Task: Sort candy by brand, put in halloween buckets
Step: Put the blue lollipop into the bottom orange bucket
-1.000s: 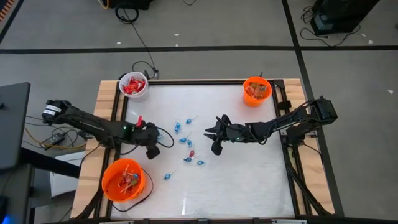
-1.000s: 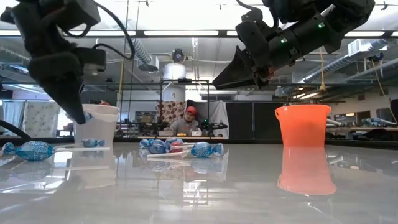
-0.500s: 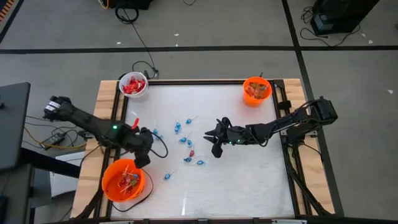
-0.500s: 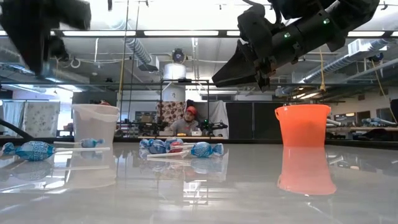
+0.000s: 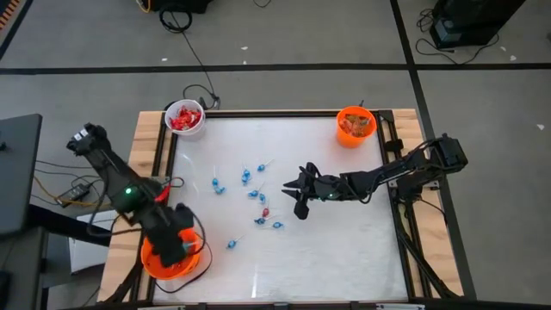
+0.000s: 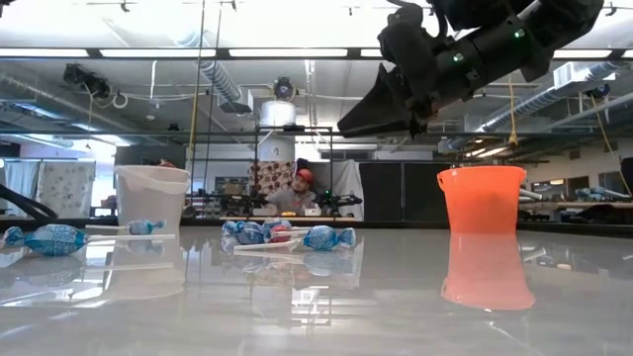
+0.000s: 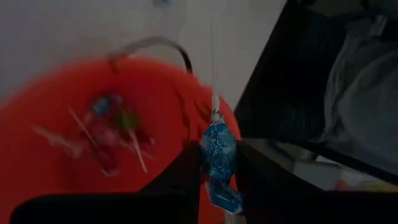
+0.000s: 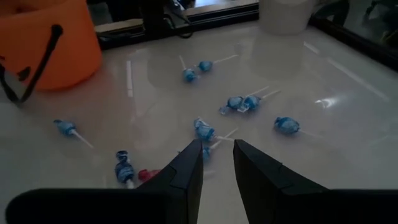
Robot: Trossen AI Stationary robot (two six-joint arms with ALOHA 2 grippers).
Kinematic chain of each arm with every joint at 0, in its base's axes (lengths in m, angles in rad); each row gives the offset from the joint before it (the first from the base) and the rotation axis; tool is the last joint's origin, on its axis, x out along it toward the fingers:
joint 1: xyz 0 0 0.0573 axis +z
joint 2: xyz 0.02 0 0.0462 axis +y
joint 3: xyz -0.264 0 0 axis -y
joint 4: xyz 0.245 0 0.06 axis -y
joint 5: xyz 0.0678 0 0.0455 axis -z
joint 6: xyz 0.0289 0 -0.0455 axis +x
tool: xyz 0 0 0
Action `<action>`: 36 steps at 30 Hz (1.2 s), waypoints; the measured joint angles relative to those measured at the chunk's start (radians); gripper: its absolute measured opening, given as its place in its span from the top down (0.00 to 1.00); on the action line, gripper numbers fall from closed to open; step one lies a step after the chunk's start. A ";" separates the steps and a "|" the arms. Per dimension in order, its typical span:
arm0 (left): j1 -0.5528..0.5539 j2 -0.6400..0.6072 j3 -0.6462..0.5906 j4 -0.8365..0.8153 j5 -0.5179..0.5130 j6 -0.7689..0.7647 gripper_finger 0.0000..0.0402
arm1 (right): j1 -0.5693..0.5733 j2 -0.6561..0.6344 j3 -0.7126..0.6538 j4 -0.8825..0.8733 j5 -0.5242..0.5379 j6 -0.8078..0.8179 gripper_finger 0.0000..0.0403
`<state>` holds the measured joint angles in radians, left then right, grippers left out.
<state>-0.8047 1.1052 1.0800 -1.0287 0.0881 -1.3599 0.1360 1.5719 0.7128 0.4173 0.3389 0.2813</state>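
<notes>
My left gripper (image 5: pixel 176 244) hangs over the large orange bucket (image 5: pixel 148 258) at the table's near left corner, shut on a blue-wrapped lollipop (image 7: pixel 217 149). Lollipops lie inside that bucket (image 7: pixel 62 124). My right gripper (image 5: pixel 295 196) hovers open above the table's middle, raised clear of it in the low view (image 6: pixel 371 119). Several blue lollipops (image 5: pixel 254 194) and a red piece (image 5: pixel 265 211) lie flat on the table just left of it, also below its fingers (image 8: pixel 202 130). The white bucket (image 5: pixel 184 118) holds red packets. The small orange bucket (image 5: pixel 355 125) holds candy. My left gripper pinches the blue lollipop by its wrapped head (image 7: pixel 219 163) between the two fingers. The white stick (image 7: pixel 213 74) points away from the fingers, past their tips. The lollipop is lifted clear, above the large orange bucket's opening.
The white bucket stands at the far left corner, the small orange one at the far right corner. Wooden frame rails (image 5: pixel 151 146) run along the table's sides. The near right part of the white tabletop (image 5: pixel 344 250) is bare. A person sits in the room beyond (image 6: pixel 302 193).
My left gripper has carried the blue lollipop from the table's left middle toward the near left corner and now stands over the large orange bucket; its arm has left the low view. My right gripper has stayed almost still.
</notes>
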 joint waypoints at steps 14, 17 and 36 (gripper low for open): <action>-0.162 0.158 -0.020 -0.117 0.067 -0.294 0.69 | 0.006 0.000 0.000 -0.004 -0.071 -0.022 0.75; -0.161 0.160 -0.020 -0.248 0.109 -0.305 0.64 | 0.016 0.000 0.000 -0.004 -0.072 -0.020 0.75; -0.096 0.149 0.129 -0.363 -0.431 -0.194 0.59 | 0.028 0.000 0.000 0.001 -0.068 0.060 0.75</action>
<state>-0.9012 1.2545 1.2086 -1.3918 -0.3432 -1.5538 0.1642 1.5719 0.7128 0.4179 0.2707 0.3416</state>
